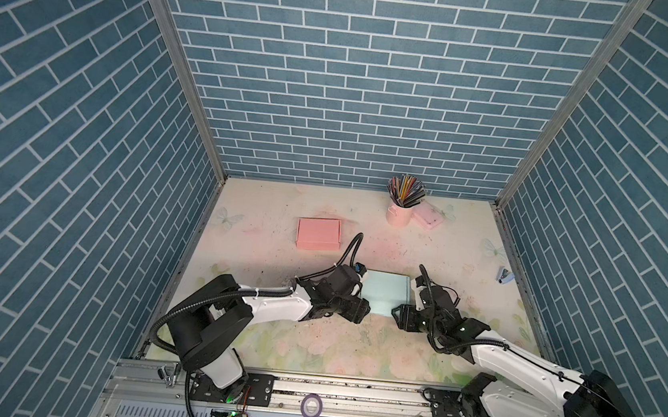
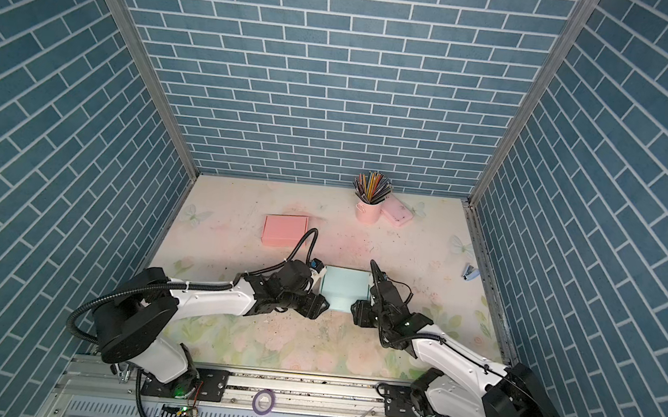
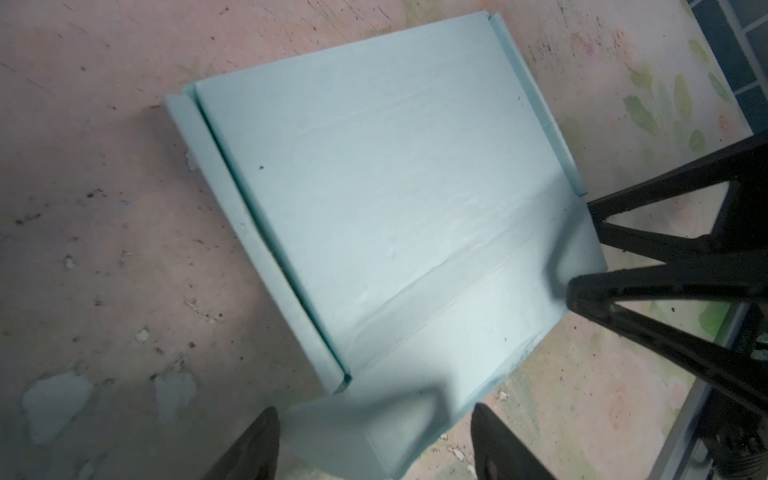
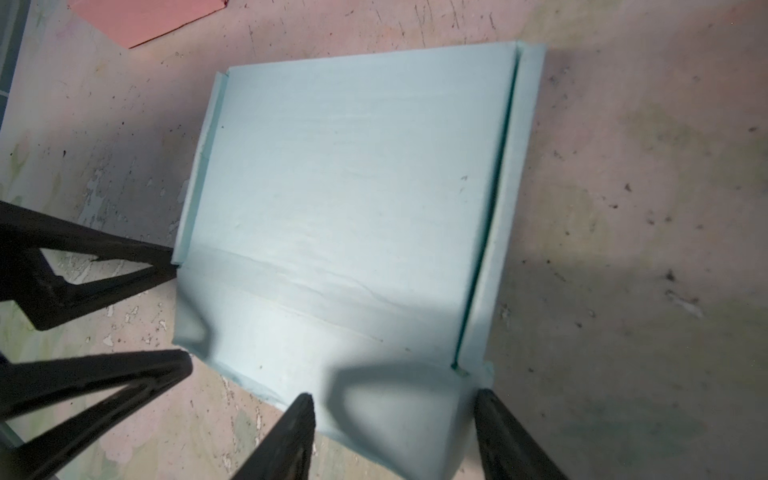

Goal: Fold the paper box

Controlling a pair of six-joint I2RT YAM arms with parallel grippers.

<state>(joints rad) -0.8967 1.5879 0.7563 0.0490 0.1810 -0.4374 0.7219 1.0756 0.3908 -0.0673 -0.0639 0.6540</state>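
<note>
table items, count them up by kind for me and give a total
paper boxes: 2, the pink box and the light blue box
pencil cup: 1
pink case: 1
stapler: 1
total: 5
</note>
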